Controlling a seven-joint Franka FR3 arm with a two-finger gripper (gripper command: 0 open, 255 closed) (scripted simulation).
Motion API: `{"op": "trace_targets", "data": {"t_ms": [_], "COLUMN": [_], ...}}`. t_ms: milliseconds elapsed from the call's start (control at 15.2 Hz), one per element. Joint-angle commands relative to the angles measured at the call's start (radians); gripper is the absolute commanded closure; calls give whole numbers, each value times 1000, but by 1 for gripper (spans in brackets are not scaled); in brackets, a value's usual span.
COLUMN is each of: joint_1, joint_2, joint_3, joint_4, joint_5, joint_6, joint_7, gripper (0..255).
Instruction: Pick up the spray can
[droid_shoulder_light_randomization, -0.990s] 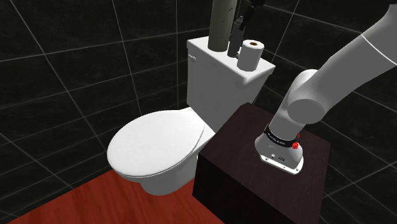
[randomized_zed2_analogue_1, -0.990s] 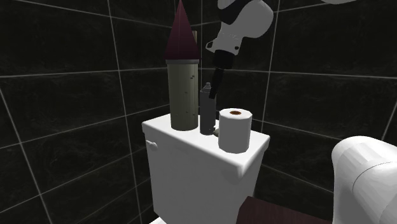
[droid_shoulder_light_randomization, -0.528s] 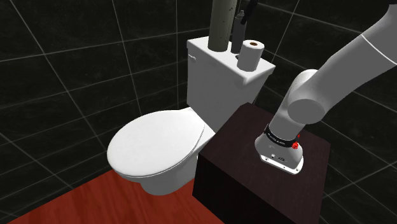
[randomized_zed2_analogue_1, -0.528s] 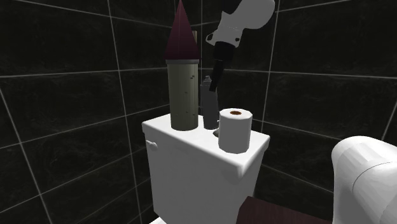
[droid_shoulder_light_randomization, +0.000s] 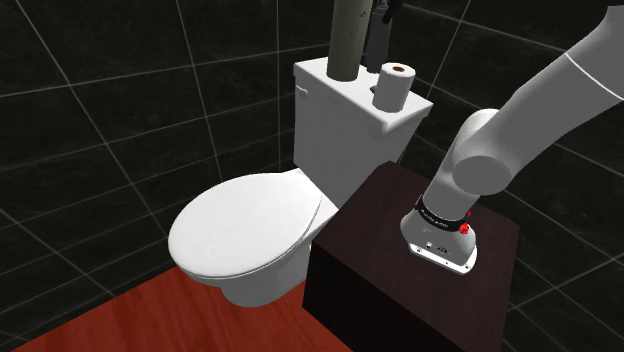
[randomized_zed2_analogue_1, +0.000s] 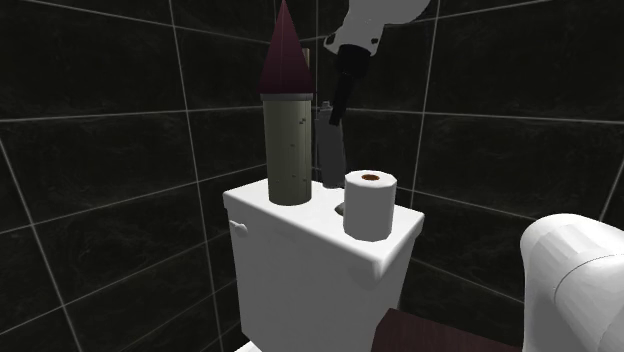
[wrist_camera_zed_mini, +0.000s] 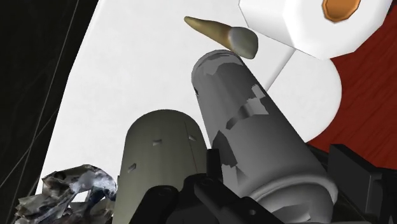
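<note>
Right now I have the tool (randomized_zed2_analogue_1: 337, 112) going up, lifting the grey, mottled cylindrical spray can (randomized_zed2_analogue_1: 328, 160). In the wrist view the black fingers (wrist_camera_zed_mini: 359, 178) stand on either side of its upper end and look pressed against it, so I read the tool as clamped on the spray can.

The spray can is held upright above the back of the white toilet tank's lid (randomized_zed2_analogue_1: 300, 235), with its long axis running straight on from the tool. It hangs directly below the fingers, not off to one side.

In the second exterior view it hangs in a narrow slot. The tall olive cylinder with the dark red cone top (randomized_zed2_analogue_1: 288, 150) is just beside it on that view's left. The white toilet-paper roll (randomized_zed2_analogue_1: 369, 205) stands in front and to the right. A small tan pointed object with a grey cap (wrist_camera_zed_mini: 222, 33) lies on the lid near the roll.

From these angles I can see that the base has cleared the lid. I judge the coming move to be a straight pull upward along the can's axis, keeping it off both neighbours.
</note>
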Motion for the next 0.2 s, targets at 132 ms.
{"op": "trace_targets", "data": {"t_ms": [132], "joint_1": [3], "joint_2": [4], "joint_3": [2], "joint_4": [34], "joint_5": [3], "joint_6": [-30], "joint_7": [7], "gripper": [255]}}
